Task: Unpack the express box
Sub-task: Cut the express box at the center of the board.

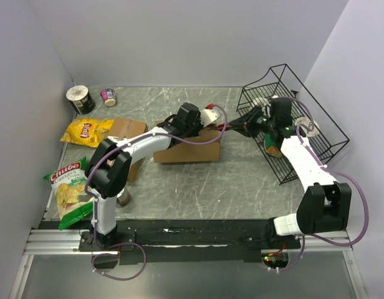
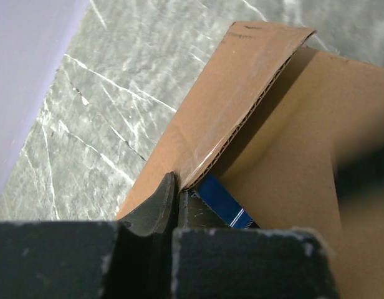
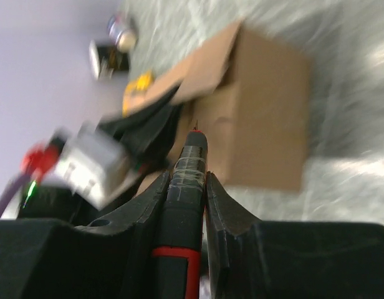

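Express box (image 1: 192,149): brown cardboard, sitting on the grey marbled table (image 1: 229,187) in the middle of the scene, open, with both arms leaning in over it.
Flap (image 2: 242,106): one lid flap of the box is up and tilted, its corrugated edge showing plainly in the left wrist view.
Left gripper (image 2: 176,193): right at the box, fingers clenched together, and the lower corner of that flap meets the fingertips. Whether the cardboard is actually pinched between them, I cannot tell.
Blue packet (image 2: 224,204): inside the box, just under the raised flap, only a blue corner with a white stripe peeking out.
Right gripper (image 3: 187,180): on the side of the box away from the left arm, fingers clamped around a tool.
Black-and-red tool (image 3: 191,156): slim, wrapped with clear tape near its tip, and that fine tip points straight at the box wall, close to it. Contact is not clear in the blur.
Wire basket (image 1: 316,118): black, tipped at an angle, to the right of the box.
Lay's bag (image 1: 86,131): yellow, lying flat left of the box.
Cassava chips bag (image 1: 68,187): green and white, left of the box, nearer the arm bases.
Noodle cup (image 1: 80,98): far left corner beyond the box, with a small pink-lidded cup (image 1: 108,96) just beside it.
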`<control>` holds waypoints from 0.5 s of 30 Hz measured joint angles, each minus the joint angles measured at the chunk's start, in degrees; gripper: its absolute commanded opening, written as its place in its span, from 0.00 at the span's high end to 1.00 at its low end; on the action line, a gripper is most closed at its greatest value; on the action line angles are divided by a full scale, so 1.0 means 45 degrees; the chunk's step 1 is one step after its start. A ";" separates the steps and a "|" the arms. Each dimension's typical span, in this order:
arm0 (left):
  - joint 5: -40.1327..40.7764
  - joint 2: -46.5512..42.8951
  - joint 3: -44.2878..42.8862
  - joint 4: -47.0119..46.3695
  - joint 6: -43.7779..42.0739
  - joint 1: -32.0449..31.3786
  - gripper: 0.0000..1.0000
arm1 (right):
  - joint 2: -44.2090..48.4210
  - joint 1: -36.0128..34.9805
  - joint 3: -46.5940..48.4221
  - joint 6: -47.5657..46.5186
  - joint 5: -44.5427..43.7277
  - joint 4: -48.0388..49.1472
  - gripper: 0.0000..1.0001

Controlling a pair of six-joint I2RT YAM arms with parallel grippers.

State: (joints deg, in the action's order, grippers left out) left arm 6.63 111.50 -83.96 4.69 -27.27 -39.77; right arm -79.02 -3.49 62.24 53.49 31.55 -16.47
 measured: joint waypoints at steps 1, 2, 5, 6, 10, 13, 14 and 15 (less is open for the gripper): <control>0.0073 0.0107 -0.0117 -0.0044 0.0053 0.0029 0.99 | 0.0005 -0.0136 0.0267 -0.0044 0.0199 -0.0243 1.00; 0.0141 0.0199 -0.0223 -0.0083 0.0121 0.0058 0.99 | 0.0005 -0.0291 0.0549 -0.0112 0.0364 -0.0471 1.00; 0.0316 0.0427 -0.0486 -0.0141 0.0253 0.0107 0.99 | 0.0010 -0.0500 0.1292 -0.0369 0.0641 -0.0981 1.00; 0.0364 0.0461 -0.0529 -0.0165 0.0272 0.0107 0.99 | 0.0010 -0.0491 0.1447 -0.0476 0.0651 -0.1093 1.00; 0.0403 0.0520 -0.0607 -0.0180 0.0316 0.0126 0.99 | 0.0073 -0.0165 0.1729 -0.1010 0.0685 -0.1239 1.00; 0.0233 0.0481 -0.0724 0.0034 0.0389 0.0165 0.99 | 0.0170 0.0393 0.1739 -0.1885 0.0588 -0.1161 1.00; 0.0073 0.0408 -0.0748 0.0189 0.0447 0.0204 0.99 | 0.0272 0.0578 0.1739 -0.2487 0.0549 -0.1069 1.00; -0.0024 0.0345 -0.0792 0.0316 0.0486 0.0228 0.99 | 0.0359 0.0690 0.1739 -0.2992 0.0563 -0.0962 1.00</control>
State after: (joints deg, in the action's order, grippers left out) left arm 6.52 113.06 -87.53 6.11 -25.08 -38.74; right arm -77.41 -0.38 70.06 40.03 34.09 -20.80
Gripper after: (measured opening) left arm 0.038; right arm 0.319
